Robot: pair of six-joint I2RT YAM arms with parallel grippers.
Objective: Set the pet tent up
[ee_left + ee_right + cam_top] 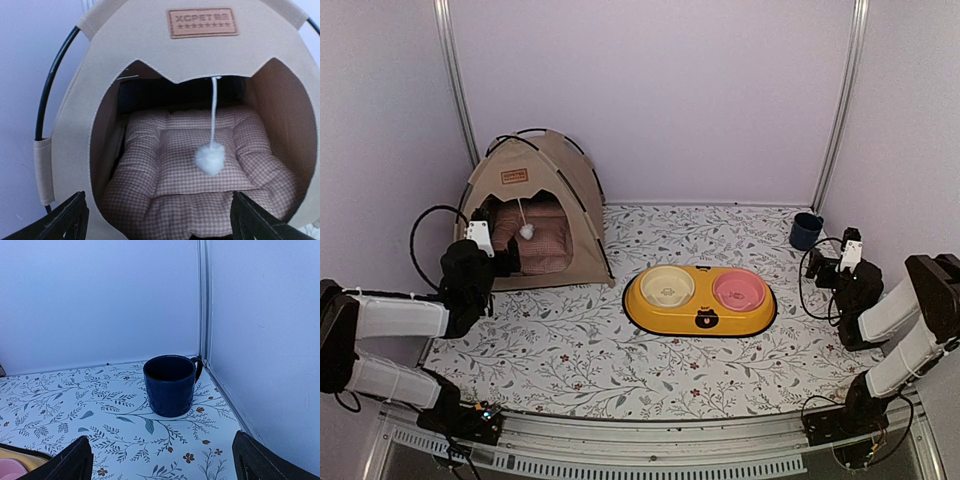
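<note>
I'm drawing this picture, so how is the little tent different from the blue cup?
The pet tent is tan fabric and much bigger; the blue cup is dark and small. The tent stands in the far left corner, the cup in the far right one. The tent opens at the front, with a checked cushion inside; the cup opens at the top. Both stand upright on the flowered table cover.

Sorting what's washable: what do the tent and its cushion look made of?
The pet tent looks like matte tan felt-like fabric with stitched edges. Its poles look like glossy black rod, material unclear. The cushion looks like soft checked cloth, padded and puffing between quilted seams.
</note>
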